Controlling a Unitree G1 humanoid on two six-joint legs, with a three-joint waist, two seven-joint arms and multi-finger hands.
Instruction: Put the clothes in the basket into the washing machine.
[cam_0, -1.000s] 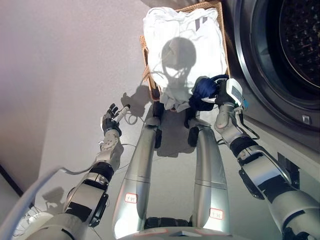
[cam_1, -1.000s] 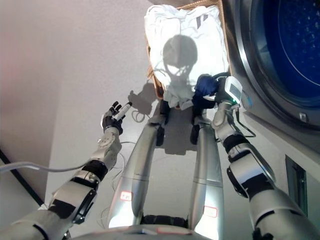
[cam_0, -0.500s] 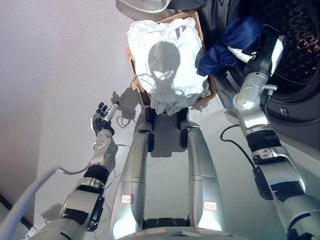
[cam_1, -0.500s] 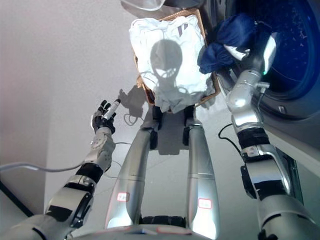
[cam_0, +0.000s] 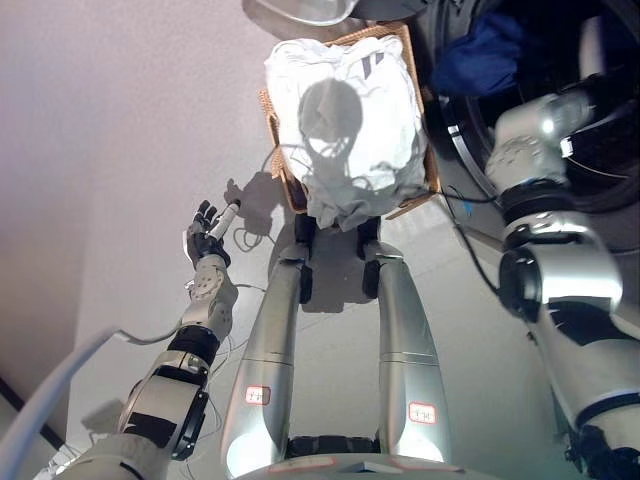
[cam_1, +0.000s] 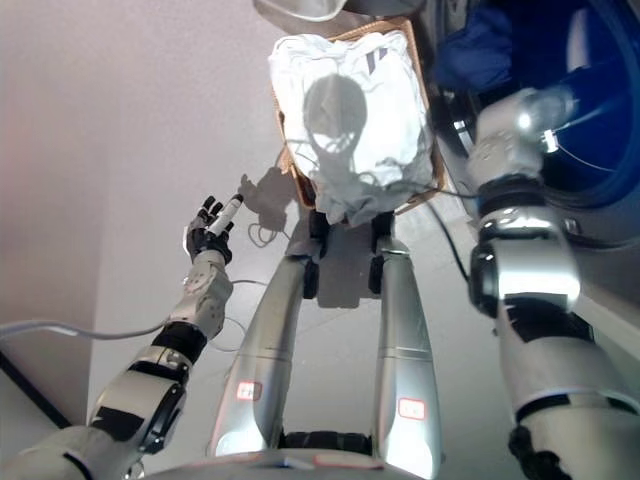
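Right arm reaches into washer (cam_0: 600, 120) drum, hand hidden: finger state unclear. Blue garment (cam_0: 480, 55) at drum mouth. White clothes (cam_0: 350, 110) fill basket (cam_0: 432, 170). Left hand (cam_0: 207, 228) low, fingers relaxed, empty.

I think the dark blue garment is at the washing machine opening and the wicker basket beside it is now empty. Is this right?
Not quite. The dark blue garment is at the washing machine opening, but the wicker basket still holds white clothes, as the left eye view shows.
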